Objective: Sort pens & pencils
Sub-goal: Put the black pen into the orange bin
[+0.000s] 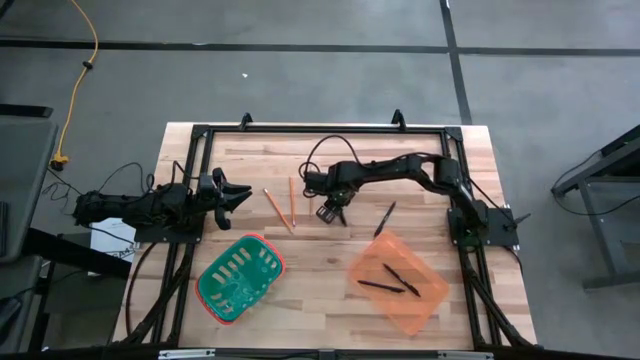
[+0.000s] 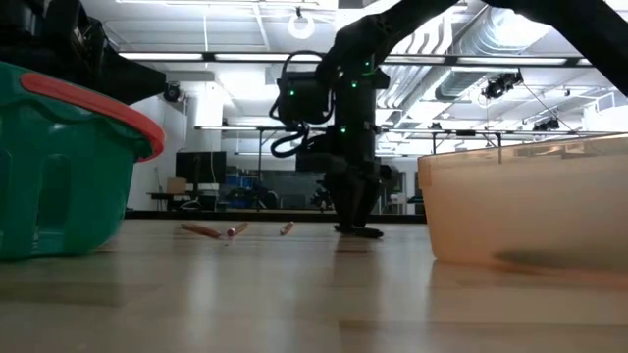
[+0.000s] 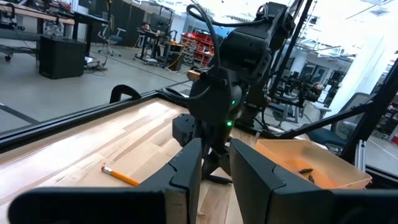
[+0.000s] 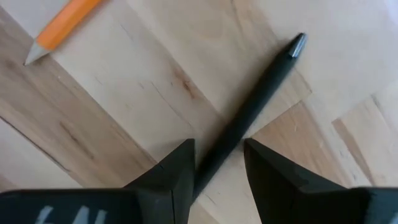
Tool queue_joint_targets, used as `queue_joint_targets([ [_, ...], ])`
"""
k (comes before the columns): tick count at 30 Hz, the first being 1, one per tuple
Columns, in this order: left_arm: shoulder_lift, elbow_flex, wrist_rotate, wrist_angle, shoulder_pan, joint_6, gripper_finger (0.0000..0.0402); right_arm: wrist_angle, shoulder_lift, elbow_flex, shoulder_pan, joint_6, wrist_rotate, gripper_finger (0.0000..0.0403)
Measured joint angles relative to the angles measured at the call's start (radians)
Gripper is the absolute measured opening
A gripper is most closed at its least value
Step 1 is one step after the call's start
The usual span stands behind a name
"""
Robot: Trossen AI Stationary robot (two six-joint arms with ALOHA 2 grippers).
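Right gripper (image 4: pixel 217 165) low on table (image 1: pixel 330 290), fingers straddling black pen (image 4: pixel 261 102), not clamped yet, lined up for pickup toward orange bin (image 1: pixel 397 283); left gripper (image 1: pixel 235 196) waits, part open.

From my station I see the wooden bench (image 1: pixel 330 300), butcher-block planks edged by a black metal frame (image 1: pixel 320 128). A green basket (image 1: pixel 240 278) with a red rim and slotted walls sits on the bench's near left part, tilted at an angle. A translucent orange bin (image 1: pixel 428 300) sits on the near right part, well apart from the basket and turned diagonally too. Off the bench, a yellow cable (image 1: pixel 80 75) snakes across the grey floor (image 1: pixel 300 80) at far left, and dark lines cross that floor. Level across the bench, I make out a workshop behind with ceiling ducts (image 2: pixel 491 44) and strip lights.
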Motion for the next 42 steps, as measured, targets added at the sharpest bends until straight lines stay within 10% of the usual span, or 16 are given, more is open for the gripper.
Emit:
queue_joint_targets([
  [9,0.0,0.0,0.0,0.0,0.0,0.0,0.0072,0.001,0.035,0.002,-0.001,-0.042,-0.008,0.0123],
  [21,0.0,0.0,0.0,0.0,0.0,0.0,0.0072,-0.016,0.035,0.003,-0.007,-0.123,-0.035,0.001],
  [42,0.0,0.0,0.0,0.0,0.0,0.0,0.0072,-0.131,-0.184,-0.006,0.028,-0.112,-0.032,0.0003],
])
